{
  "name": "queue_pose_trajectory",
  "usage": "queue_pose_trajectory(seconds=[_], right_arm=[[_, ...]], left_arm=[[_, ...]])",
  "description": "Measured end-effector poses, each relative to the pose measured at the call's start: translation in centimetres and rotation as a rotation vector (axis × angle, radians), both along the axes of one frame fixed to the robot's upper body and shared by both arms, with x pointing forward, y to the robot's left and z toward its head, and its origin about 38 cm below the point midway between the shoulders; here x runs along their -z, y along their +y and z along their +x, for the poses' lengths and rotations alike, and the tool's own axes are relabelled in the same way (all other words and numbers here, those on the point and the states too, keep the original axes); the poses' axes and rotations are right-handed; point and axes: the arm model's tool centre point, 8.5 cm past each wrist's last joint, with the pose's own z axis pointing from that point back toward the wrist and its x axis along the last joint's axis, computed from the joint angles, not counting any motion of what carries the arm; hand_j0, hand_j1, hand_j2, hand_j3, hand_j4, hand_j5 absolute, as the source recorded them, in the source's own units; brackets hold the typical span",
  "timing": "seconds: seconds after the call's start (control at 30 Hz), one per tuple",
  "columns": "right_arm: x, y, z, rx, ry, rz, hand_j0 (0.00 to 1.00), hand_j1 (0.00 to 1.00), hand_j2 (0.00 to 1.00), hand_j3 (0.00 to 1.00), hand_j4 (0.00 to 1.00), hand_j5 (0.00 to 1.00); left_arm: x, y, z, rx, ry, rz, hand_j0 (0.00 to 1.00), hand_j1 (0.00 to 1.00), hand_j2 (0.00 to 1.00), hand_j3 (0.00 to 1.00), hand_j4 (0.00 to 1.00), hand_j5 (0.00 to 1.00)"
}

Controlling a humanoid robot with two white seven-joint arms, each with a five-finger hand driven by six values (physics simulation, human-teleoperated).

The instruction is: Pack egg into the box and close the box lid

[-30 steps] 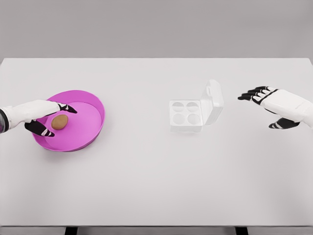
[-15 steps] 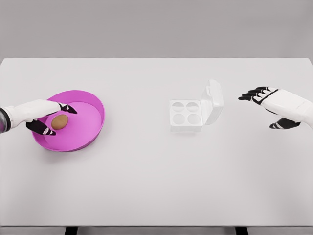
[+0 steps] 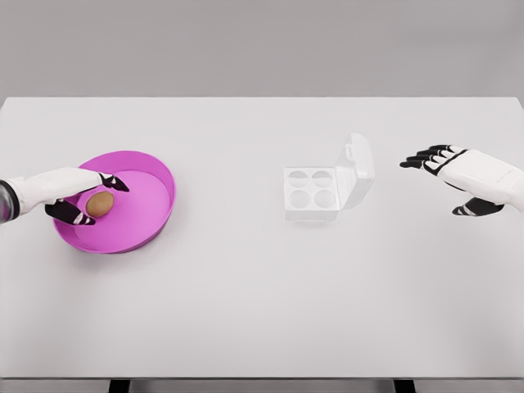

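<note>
Head view: white table point(image 3: 246, 311), grey backdrop, pink bowl point(image 3: 155, 214) far left.

Brown egg point(image 3: 100, 204), magenta bowl point(image 3: 155, 214), white box point(image 3: 312, 193)

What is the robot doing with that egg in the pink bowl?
The robot's left hand is reaching into the pink bowl, with its fingers on both sides of the brown egg. The egg is in the bowl, and it is hard to tell if the fingers are squeezing it. The little white egg box sits in the middle of the table with its lid up and its four cups empty. The right hand hovers open beside the box.
</note>
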Motion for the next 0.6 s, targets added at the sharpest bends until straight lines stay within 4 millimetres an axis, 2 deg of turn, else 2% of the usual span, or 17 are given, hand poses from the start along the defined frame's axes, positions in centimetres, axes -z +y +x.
queue_pose_trajectory(seconds=[0.6], right_arm=[[0.03, -0.06, -0.04, 0.001, 0.002, -0.002, 1.0, 1.0, 1.0, 1.0, 1.0, 1.0]], left_arm=[[0.25, -0.13, 0.08, 0.0, -0.002, 0.008, 0.76, 0.76, 0.76, 0.76, 0.76, 0.76]])
